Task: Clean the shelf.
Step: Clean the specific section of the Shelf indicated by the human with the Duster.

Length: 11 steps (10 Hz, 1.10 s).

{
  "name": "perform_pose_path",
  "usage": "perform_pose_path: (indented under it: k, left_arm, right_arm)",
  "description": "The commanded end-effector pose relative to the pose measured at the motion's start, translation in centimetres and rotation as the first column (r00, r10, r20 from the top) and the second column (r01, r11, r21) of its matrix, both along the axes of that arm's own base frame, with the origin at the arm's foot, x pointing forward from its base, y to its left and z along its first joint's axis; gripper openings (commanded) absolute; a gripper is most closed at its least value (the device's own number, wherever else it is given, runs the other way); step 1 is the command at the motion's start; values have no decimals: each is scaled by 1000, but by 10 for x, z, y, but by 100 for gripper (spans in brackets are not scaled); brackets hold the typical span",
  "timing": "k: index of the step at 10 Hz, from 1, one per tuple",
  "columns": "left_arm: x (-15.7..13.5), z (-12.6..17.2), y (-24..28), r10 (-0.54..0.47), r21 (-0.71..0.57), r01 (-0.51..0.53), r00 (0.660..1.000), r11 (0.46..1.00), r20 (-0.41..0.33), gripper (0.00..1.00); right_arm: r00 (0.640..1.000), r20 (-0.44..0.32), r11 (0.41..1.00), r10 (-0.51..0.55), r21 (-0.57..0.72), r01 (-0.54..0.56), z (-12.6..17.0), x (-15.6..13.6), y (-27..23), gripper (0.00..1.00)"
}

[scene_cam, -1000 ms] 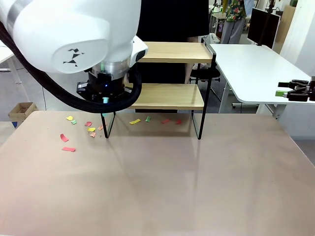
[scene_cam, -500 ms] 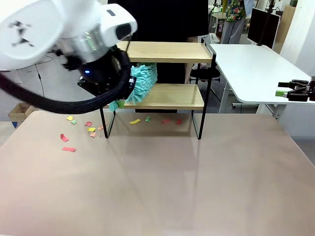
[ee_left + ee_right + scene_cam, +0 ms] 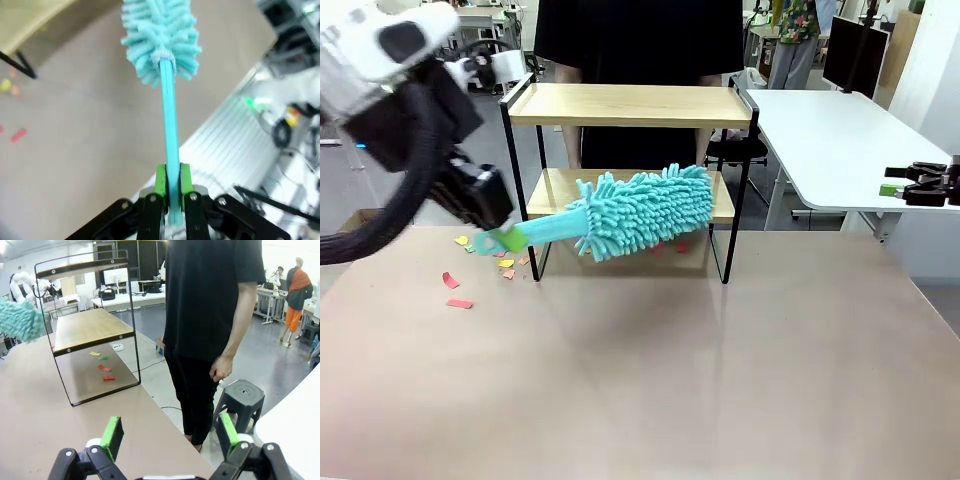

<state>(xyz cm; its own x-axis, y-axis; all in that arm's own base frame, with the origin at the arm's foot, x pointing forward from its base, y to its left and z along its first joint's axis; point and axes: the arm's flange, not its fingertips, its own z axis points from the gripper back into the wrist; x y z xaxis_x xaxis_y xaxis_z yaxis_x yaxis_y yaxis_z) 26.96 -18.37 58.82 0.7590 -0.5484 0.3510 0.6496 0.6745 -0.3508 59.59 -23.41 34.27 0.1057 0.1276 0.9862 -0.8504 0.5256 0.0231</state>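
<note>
My left gripper (image 3: 502,238) is clamped tight on the handle of the teal duster (image 3: 645,212), green pads pinching the thin stem. The shelf (image 3: 630,104) stands on the table (image 3: 670,380) at the middle of the far side, to the right of that gripper. The duster's long axis runs from the gripper rightward and slightly up, nearly parallel to the front edge of the lower board (image 3: 548,190). From the wrist view I judge the fluffy head hangs just in front of the shelf, not on a board, so the next stroke needs a push away from me. The left arm comes in high from the left, gripper pointing steeply down. The right gripper (image 3: 892,184) sits wide open and empty, well apart at the right. Paper scraps (image 3: 459,303) lie near the shelf's left legs.
</note>
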Motion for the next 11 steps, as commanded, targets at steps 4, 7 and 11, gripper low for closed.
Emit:
perform_pose_path:
  k: [4,7,11]
  left_arm:
    - [-18,9,83,-90,119,131,948,984,-305,14]
    - [-14,-28,93,-137,187,220,916,957,-377,14]
    - [-16,-33,94,-121,183,206,913,961,-389,14]
  right_arm:
    - [1000,4,1000,3,-2,-3,3,1,2,100]
    - [1000,4,1000,3,-2,-3,3,1,2,100]
    - [1000,4,1000,3,-2,-3,3,1,2,100]
